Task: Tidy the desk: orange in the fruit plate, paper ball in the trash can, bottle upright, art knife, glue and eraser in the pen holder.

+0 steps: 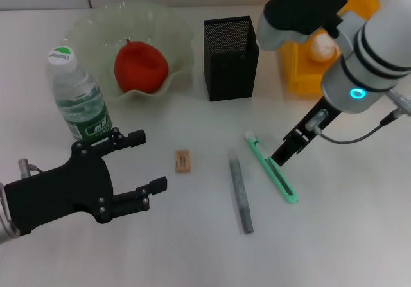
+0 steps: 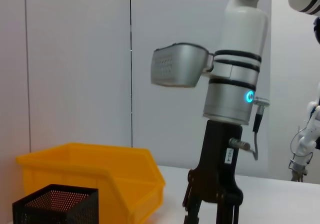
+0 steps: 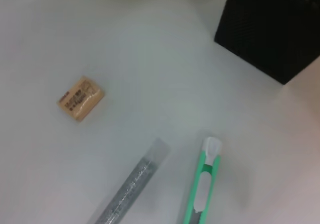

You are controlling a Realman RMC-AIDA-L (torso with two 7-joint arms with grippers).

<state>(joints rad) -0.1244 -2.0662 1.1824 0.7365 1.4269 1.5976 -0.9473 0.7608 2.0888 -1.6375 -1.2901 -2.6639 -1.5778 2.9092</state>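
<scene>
So by then the orange (image 1: 140, 67) sat in the fruit plate (image 1: 174, 29), the bottle (image 1: 78, 96) stood upright, but the art knife (image 1: 272, 168), glue (image 1: 240, 194) and eraser (image 1: 182, 160) lay on the desk, right gripper (image 1: 281, 156) over the knife, couldn't tell its fingers, left gripper (image 1: 142, 162) spread apart, idle near-left.

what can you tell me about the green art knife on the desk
The art knife is a slim green plastic utility knife with a pale, whitish cap at the end nearer the pen holder and a long slot along its body. It lies flat on the white desk, angled, just right of the grey glue stick and apart from it. The right hand is a little above the desk by its right edge, not touching it.
</scene>
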